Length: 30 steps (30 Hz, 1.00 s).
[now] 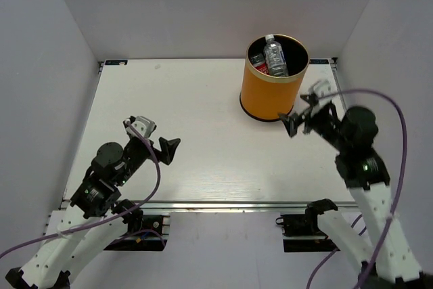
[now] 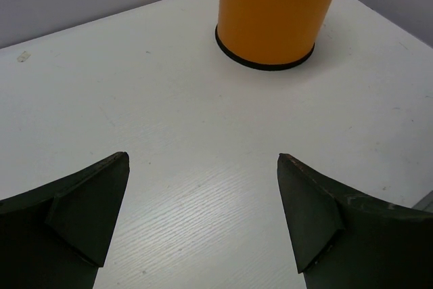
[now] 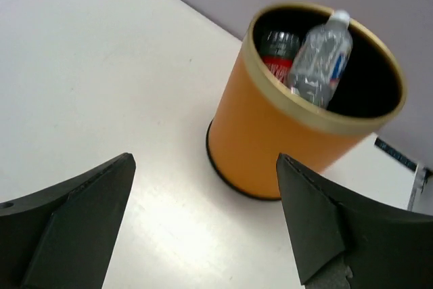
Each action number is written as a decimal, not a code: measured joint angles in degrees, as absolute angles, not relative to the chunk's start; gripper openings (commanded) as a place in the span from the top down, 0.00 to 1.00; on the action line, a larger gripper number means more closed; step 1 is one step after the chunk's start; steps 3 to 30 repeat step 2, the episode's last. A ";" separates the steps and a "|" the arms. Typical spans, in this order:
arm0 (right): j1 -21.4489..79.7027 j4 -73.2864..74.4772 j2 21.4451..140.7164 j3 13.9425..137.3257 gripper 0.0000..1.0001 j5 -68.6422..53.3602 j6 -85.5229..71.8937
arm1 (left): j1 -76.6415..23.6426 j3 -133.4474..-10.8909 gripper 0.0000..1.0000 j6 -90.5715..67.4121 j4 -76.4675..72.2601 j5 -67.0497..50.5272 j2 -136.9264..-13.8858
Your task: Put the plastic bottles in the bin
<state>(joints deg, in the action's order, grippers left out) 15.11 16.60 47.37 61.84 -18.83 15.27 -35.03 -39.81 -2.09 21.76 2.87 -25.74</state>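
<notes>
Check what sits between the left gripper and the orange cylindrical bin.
Nothing: only bare white tabletop between left gripper and orange cylindrical bin, shown in the left wrist view.

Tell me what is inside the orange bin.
Inside the bin, a clear bottle stands tilted beside a bottle with a red label. Anything deeper is hidden by them and the dark wall.

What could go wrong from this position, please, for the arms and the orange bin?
1. The open, empty right pincer hangs close beside the bin. A careless move from here could bump the bin and shift or tip it.
2. The clear bottle leans inside the bin with its cap up near the rim. A hard knock might shake it out.
</notes>
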 measured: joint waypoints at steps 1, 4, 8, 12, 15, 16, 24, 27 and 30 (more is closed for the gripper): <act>15.09 17.54 42.74 57.54 0.10 -18.79 14.85 | -35.03 -39.79 0.00 -2.02 21.76 2.52 -25.71; 15.09 18.17 38.61 54.33 0.10 -18.55 14.35 | -35.03 -39.77 0.00 -1.93 21.76 2.24 -25.71; 15.09 18.17 38.61 54.33 0.10 -18.55 14.35 | -35.03 -39.77 0.00 -1.93 21.76 2.24 -25.71; 15.09 18.17 38.61 54.33 0.10 -18.55 14.35 | -35.03 -39.77 0.00 -1.93 21.76 2.24 -25.71; 15.09 18.17 38.61 54.33 0.10 -18.55 14.35 | -35.03 -39.77 0.00 -1.93 21.76 2.24 -25.71; 15.09 18.17 38.61 54.33 0.10 -18.55 14.35 | -35.03 -39.77 0.00 -1.93 21.76 2.24 -25.71; 15.09 18.17 38.61 54.33 0.10 -18.55 14.35 | -35.03 -39.77 0.00 -1.93 21.76 2.24 -25.71; 15.09 18.17 38.61 54.33 0.10 -18.55 14.35 | -35.03 -39.77 0.00 -1.93 21.76 2.24 -25.71; 15.09 18.17 38.61 54.33 0.10 -18.55 14.35 | -35.03 -39.77 0.00 -1.93 21.76 2.24 -25.71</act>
